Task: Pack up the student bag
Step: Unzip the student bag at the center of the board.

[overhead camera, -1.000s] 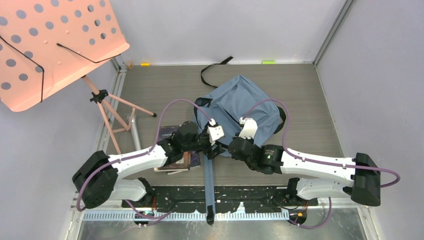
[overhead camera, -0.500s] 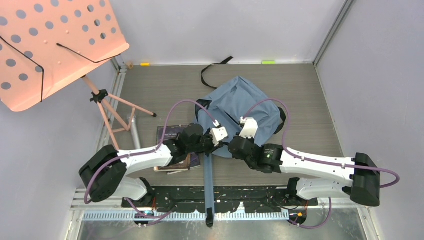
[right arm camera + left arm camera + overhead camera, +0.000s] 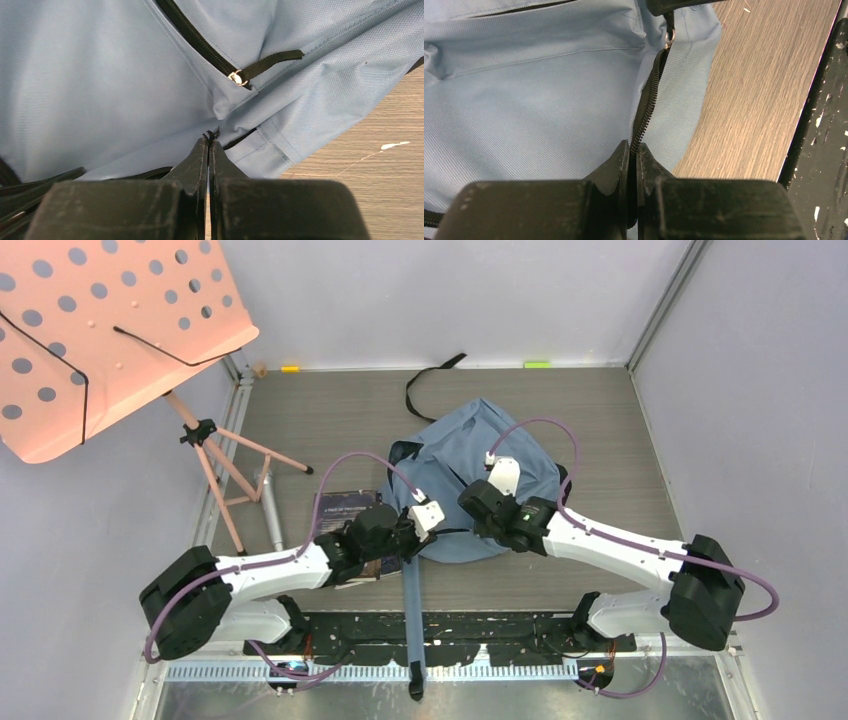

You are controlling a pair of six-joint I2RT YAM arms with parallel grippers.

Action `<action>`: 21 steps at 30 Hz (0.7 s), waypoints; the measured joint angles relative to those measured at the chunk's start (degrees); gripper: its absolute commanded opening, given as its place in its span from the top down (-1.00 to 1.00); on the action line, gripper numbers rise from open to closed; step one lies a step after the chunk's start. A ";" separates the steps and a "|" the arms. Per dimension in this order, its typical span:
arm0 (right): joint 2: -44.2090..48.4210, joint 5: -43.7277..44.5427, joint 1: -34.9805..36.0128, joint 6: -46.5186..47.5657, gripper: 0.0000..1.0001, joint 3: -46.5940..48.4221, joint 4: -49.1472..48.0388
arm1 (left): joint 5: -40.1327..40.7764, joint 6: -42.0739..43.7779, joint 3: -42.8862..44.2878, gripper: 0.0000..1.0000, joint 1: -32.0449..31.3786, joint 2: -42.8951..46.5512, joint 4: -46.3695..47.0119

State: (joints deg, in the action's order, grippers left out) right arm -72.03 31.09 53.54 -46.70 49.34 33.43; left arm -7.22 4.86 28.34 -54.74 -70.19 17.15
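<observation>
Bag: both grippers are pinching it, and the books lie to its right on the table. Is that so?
Not quite. The books lie to the left of the bag on the table, partly under the left arm, as the top external view shows. The rest holds: the left gripper and the right gripper are both pinched shut on the bag.
</observation>
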 measured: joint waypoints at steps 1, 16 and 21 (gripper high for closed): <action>-0.48 -0.24 -0.17 0.13 0.99 0.07 0.31 | 0.37 -0.50 -0.22 1.00 -0.09 0.17 0.09; -8.98 -1.51 -1.64 -2.19 0.99 -1.75 1.44 | 1.86 -5.77 -1.90 1.00 -0.42 4.94 -2.38; -9.75 -1.20 -3.74 -2.60 0.99 0.04 3.15 | 2.38 -5.86 -1.92 1.00 -0.44 8.37 -5.05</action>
State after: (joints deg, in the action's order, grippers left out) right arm -81.78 29.89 49.80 -49.30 49.39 36.58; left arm -4.84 -0.99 26.41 -55.18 -61.82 12.10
